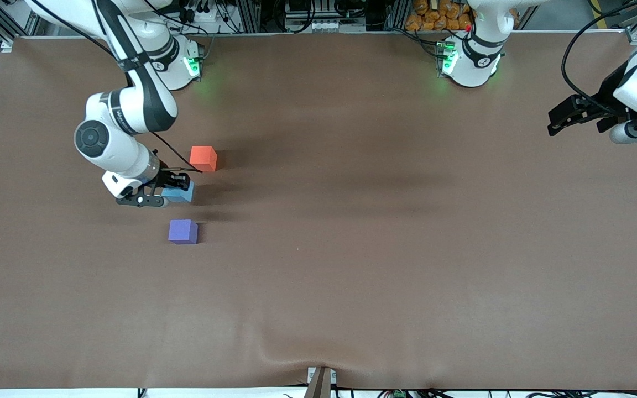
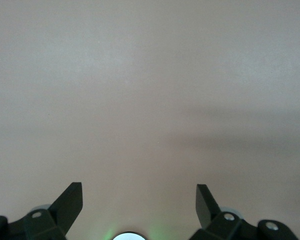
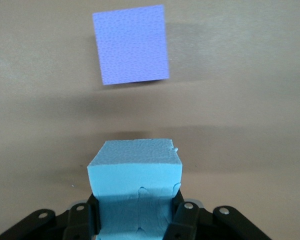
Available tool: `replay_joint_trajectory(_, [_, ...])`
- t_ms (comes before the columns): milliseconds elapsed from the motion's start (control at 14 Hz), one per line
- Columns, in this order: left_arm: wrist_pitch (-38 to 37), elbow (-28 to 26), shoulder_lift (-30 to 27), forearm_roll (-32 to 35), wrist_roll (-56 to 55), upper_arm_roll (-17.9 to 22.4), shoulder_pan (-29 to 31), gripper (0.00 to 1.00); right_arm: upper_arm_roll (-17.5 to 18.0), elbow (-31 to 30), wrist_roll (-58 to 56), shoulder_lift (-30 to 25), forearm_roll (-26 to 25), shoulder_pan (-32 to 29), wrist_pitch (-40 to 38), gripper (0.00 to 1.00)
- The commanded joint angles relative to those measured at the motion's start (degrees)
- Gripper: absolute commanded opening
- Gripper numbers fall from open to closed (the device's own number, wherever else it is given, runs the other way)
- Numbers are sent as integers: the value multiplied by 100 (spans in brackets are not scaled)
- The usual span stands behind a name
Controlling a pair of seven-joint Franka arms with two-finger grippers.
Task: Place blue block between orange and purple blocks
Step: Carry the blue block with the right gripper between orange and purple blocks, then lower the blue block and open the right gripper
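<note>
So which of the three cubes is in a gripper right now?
The blue block, squeezed in the right gripper; the orange block and purple block sit free on the table.

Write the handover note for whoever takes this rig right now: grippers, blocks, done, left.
Right gripper: shut on the blue block, between the other two blocks.
Left gripper: open, holds nothing, waits at the left arm's end of the table.
Orange block: on the table, farther from the front camera than the blue block.
Purple block: on the table, nearer to the front camera.
Done: blue block gripped.
Left: release it between the two, withdraw.
</note>
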Motion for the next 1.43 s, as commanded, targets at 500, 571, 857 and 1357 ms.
replay_joint_trajectory(500, [-257,110,-324,-65,84,-122,71,100,11,-144,-24,612,161,184,828,0])
replay_joint_trajectory(571, [-257,118,-333,-56,93,-122,79,100,11,-162,-15,613,169,184,846,0])
replay_joint_trajectory(857, [-248,83,-272,-74,93,-78,106,100,11,-224,2,613,161,167,890,0])
replay_joint_trajectory(1357, [-178,65,-157,-109,93,-87,106,100,11,30,64,613,169,105,479,100])
